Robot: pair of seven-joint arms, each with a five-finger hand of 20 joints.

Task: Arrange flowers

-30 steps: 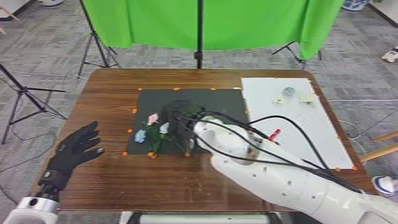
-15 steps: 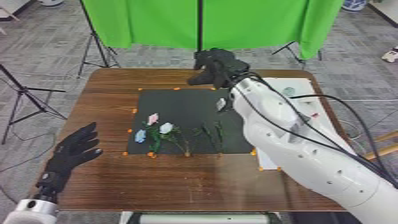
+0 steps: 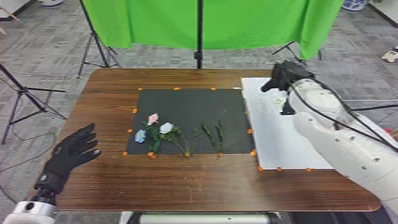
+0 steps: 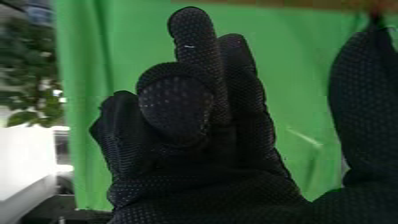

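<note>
In the head view, the flowers lie on a black mat (image 3: 182,102), well to the left of the right hand (image 3: 289,75) and nearer the robot. A blue flower (image 3: 140,135) is closest to the left hand (image 3: 71,154), on that hand's right; a pink flower (image 3: 153,118) lies just beyond the blue one, and a white flower (image 3: 166,128) a little further toward the right hand's side. Green stems (image 3: 219,134) lie on the mat between the white flower and the right arm (image 3: 342,140).

The right hand is over the far part of a white sheet (image 3: 275,145). Just on the near side of that hand, a pale greenish thing (image 3: 279,100) is too small to make out. The right wrist view gives the detail of the right hand (image 4: 204,170): nothing held, some fingers extended, one bent toward the camera, the thumb standing well apart from them. The left hand is released too, fingers straight and spread above the table (image 3: 178,185) at its left side.

Behind the right hand, the wrist view shows green cloth (image 4: 306,125) and, off to one side, leafy foliage (image 4: 31,70). The head view puts that cloth past the table's far edge, beyond both hands, with a dark pole (image 3: 199,30) in front of it.
</note>
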